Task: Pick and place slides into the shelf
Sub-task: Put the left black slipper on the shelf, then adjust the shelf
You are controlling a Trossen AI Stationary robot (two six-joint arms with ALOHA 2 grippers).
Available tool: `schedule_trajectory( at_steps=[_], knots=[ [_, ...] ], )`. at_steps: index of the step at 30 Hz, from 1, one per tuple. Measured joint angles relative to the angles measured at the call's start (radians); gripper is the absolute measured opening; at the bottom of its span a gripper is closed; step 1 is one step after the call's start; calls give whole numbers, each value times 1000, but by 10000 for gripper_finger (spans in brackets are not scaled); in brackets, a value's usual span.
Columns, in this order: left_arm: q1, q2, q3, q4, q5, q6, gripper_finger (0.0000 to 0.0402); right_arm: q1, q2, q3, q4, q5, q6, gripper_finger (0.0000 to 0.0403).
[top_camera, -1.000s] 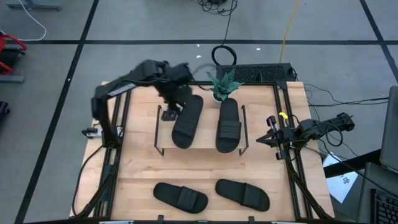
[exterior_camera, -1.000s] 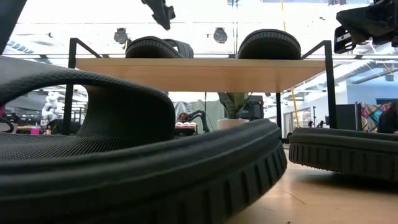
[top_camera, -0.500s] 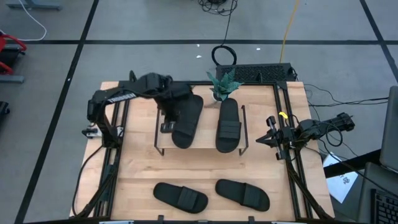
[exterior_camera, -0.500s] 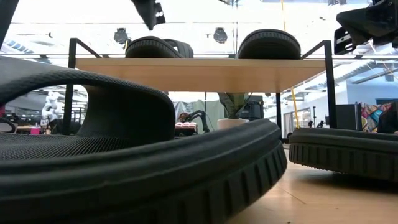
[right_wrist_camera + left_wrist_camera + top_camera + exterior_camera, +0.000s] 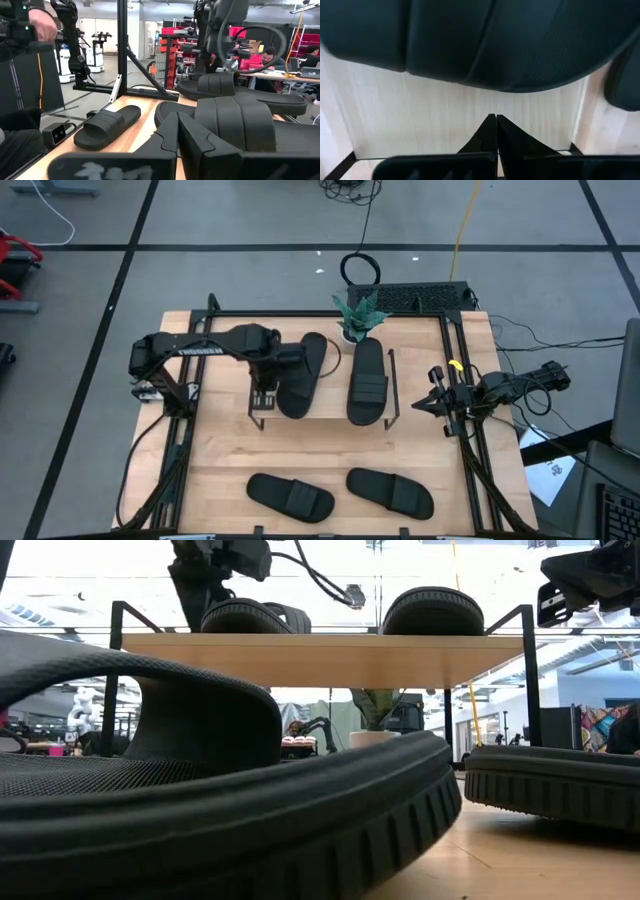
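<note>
Tilting slide (image 5: 300, 374) beside straight slide (image 5: 368, 381)

We see the slides (image 5: 366, 381) in matt black rubbery foam — ribbed straps, fine pebbled footbeds, and the near one (image 5: 230, 810) shows a notched sole edge. The shelf (image 5: 320, 658) has a pale, smooth wooden board on a thin dark metal wire frame. The table (image 5: 220, 450) is light wood with visible grain — satin, not glossy. The left gripper (image 5: 495, 131) looks like matt black plastic.
</note>
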Motion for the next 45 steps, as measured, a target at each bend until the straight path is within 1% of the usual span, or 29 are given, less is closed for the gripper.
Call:
schedule_trajectory(
  at_steps=[4,10,19,22,31,35,38,43,45],
  knots=[
    [-12,1,-50,32,-21,2,1,0,0,0,0,0,0,0],
    [-26,-1,-57,60,-21,-8,1,0,0,0,1,0,-2,0],
    [-55,-1,-56,126,40,21,2,0,0,0,1,1,-3,0],
    [-65,-1,-57,158,76,39,1,0,0,0,1,1,-4,0],
    [-76,-1,-57,156,76,39,2,0,0,0,1,1,-1,0],
    [-85,-1,-54,114,54,-9,1,0,0,0,-4,1,-1,0],
    [-91,-2,-43,89,16,-36,1,0,0,0,-17,1,-1,0],
    [-128,-65,-22,105,-4,-16,0,0,0,0,-15,0,-1,0],
    [-152,-105,-19,102,-60,-28,0,0,2,0,-14,0,0,0]
  ],
)
